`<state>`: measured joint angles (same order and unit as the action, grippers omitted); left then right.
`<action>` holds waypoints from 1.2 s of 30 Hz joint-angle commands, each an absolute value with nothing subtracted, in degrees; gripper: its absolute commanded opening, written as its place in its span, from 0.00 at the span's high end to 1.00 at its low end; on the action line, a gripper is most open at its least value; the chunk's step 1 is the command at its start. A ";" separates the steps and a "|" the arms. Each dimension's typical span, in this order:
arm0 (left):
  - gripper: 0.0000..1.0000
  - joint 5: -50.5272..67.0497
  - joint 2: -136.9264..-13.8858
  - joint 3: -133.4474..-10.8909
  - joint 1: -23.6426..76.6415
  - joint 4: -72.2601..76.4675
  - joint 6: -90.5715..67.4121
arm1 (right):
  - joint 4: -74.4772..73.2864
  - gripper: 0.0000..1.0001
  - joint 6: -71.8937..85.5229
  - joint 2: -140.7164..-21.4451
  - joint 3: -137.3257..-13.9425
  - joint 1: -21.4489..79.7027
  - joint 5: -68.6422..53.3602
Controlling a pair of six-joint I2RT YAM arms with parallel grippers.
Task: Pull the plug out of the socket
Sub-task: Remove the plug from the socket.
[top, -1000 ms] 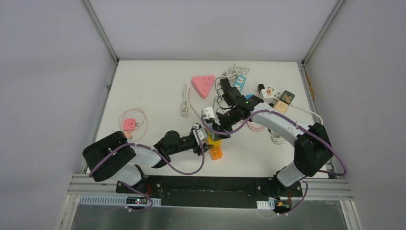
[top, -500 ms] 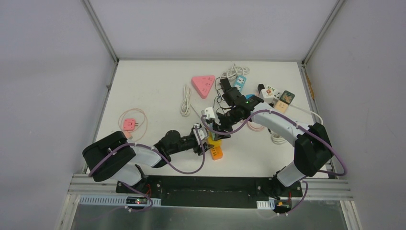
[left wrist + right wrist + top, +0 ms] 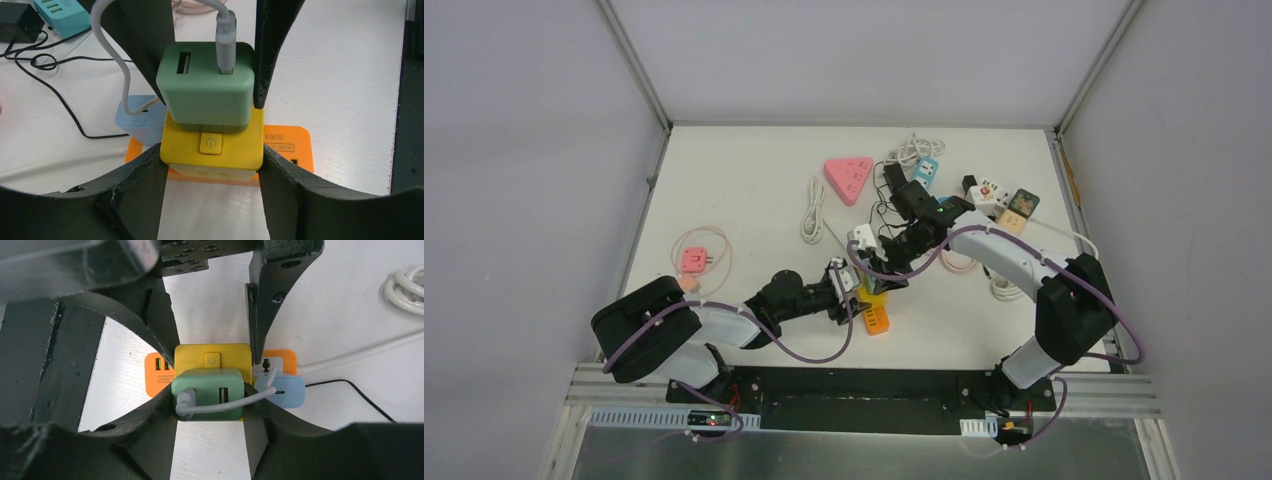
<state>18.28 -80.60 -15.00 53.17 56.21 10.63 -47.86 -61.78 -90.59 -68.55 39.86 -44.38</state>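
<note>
A green plug (image 3: 202,92): rounded block with two USB slots, white cable (image 3: 225,35) in one of them. Seated on the button face of a yellow socket (image 3: 212,147), itself on an orange power strip (image 3: 292,147), near the middle of the white table (image 3: 734,190). Pale grey walls (image 3: 524,150) and metal frame posts (image 3: 634,70) around. USB face turned upward toward both wrist cameras; plug-to-socket axis upright, prongs hidden. Right gripper (image 3: 210,399) pinched on the plug's two sides; left gripper (image 3: 211,156) clamped on the socket's sides.

Pink triangular power strip (image 3: 849,179), white cable bundle (image 3: 811,210) beside it, small pink adapter (image 3: 693,260) far left.
</note>
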 commanded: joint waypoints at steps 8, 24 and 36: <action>1.00 18.70 -79.49 -16.36 53.02 52.12 13.27 | -57.34 1.00 -68.77 -91.18 -68.64 37.10 -53.48; 1.00 18.27 -81.16 -16.61 53.02 52.33 13.17 | -56.53 1.00 -64.59 -92.20 -70.53 37.84 -52.51; 1.00 17.77 -82.36 -17.62 53.04 52.29 12.52 | -56.31 1.00 -64.56 -92.02 -70.35 44.52 -51.56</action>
<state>18.50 -80.55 -16.38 53.19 54.02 11.38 -50.98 -64.86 -91.98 -69.28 38.13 -47.90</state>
